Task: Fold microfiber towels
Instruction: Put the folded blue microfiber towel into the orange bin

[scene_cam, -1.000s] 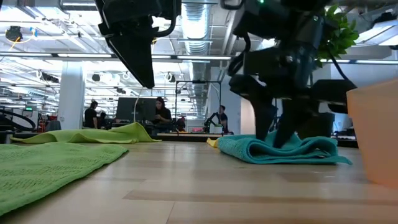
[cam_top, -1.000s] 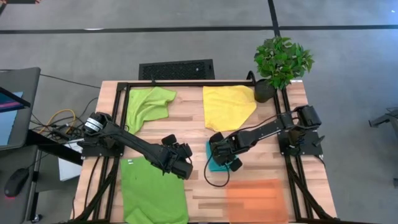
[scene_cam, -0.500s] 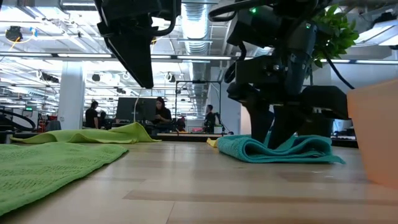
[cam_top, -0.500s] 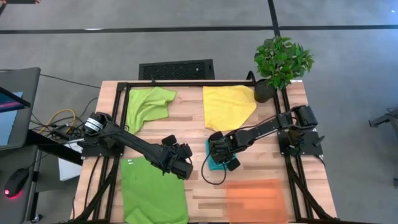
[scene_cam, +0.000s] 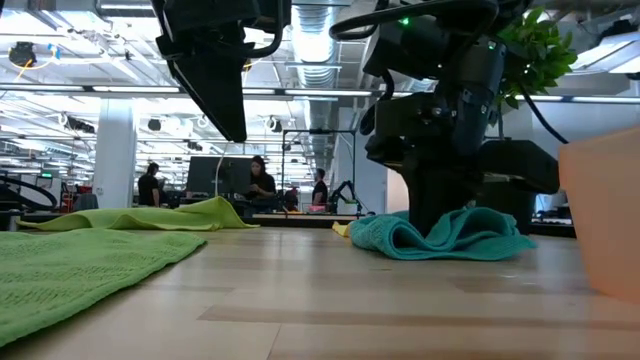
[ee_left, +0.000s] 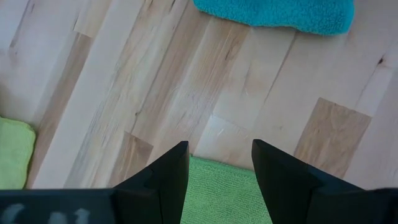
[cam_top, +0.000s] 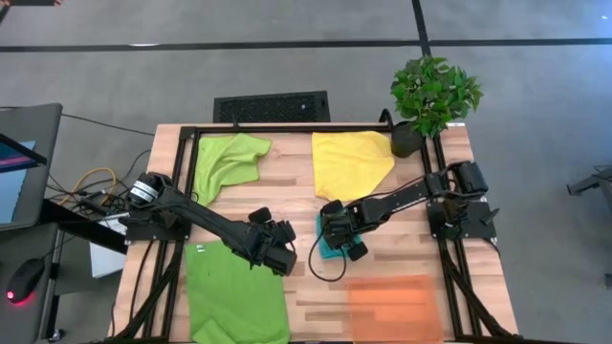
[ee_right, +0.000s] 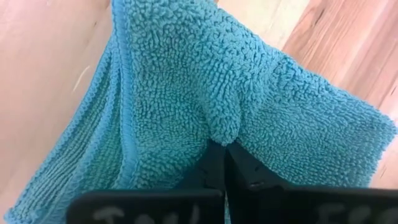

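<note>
A: Towels first, four on the worktop (cam_top: 287, 182). What is the surface like?

B: Pale wood planks inside a black frame. A potted plant (cam_top: 432, 96) sits at the 1 o'clock corner and an orange bin stands at 5 o'clock. Grey floor all round, with a dark vent grille (cam_top: 272, 106) beyond the far edge.

A: And the room?

B: The low view looks into an open workshop: ceiling ducts, strip lights, and people (scene_cam: 258, 182) seated at desks far off.

A: Towel positions?

B: Crumpled lime green towel (cam_top: 228, 161) at 11 o'clock. Yellow towel (cam_top: 350, 162) at 12 to 1. Flat lime green towel (cam_top: 234, 291) at 7. Teal towel (cam_top: 327, 244) bunched near centre.

A: Right claw?

B: Right claw (cam_top: 335, 239) is down on the teal towel, fingers together and clamped on a pinched ridge of it; the right wrist view shows the fold squeezed between the tips. In the low view the cloth humps up at the grip and trails flat either side.

A: Left claw?

B: Left claw (cam_top: 285, 258) hangs above the worktop at 9 o'clock of the teal towel, fingers apart, nothing between them. It sits over the far edge of the flat lime green towel, clear of the teal one.
</note>
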Robot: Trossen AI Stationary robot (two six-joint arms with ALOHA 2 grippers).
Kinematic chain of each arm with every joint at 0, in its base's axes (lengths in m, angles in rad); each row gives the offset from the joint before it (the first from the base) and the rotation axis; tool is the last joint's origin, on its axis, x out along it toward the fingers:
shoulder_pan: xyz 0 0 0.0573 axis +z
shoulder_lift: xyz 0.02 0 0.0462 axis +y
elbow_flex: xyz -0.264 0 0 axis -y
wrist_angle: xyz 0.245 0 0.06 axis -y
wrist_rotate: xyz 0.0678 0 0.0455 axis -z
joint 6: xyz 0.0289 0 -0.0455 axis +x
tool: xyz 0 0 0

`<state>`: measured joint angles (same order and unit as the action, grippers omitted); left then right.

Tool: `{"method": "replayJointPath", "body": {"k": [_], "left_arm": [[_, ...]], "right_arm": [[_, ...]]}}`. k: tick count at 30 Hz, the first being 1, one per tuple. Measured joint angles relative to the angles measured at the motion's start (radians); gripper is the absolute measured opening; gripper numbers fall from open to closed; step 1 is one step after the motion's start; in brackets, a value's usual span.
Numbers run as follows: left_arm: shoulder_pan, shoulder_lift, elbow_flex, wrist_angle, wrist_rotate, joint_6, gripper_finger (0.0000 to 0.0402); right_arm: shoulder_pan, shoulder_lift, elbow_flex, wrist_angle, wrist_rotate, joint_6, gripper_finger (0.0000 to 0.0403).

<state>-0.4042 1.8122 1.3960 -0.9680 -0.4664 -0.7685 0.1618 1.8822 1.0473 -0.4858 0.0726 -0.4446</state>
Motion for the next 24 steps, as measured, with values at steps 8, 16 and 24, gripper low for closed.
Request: {"method": "replayJointPath", "body": {"k": [8,16,24], "left_arm": [[0.0,0.0,0.0,0.0,0.0,0.0,0.0169],[0.0,0.0,0.0,-0.001,0.0,0.0,0.0169],[0.0,0.0,0.0,-0.001,0.0,0.0,0.0169]], "right_arm": [[0.012,-0.071,-0.007,-0.047,0.019,0.027,0.0004],[0.013,-0.152,-0.004,-0.125,0.067,0.053,0.0002],[0.014,-0.173,-0.001,-0.147,0.067,0.052,0.0001]]}}
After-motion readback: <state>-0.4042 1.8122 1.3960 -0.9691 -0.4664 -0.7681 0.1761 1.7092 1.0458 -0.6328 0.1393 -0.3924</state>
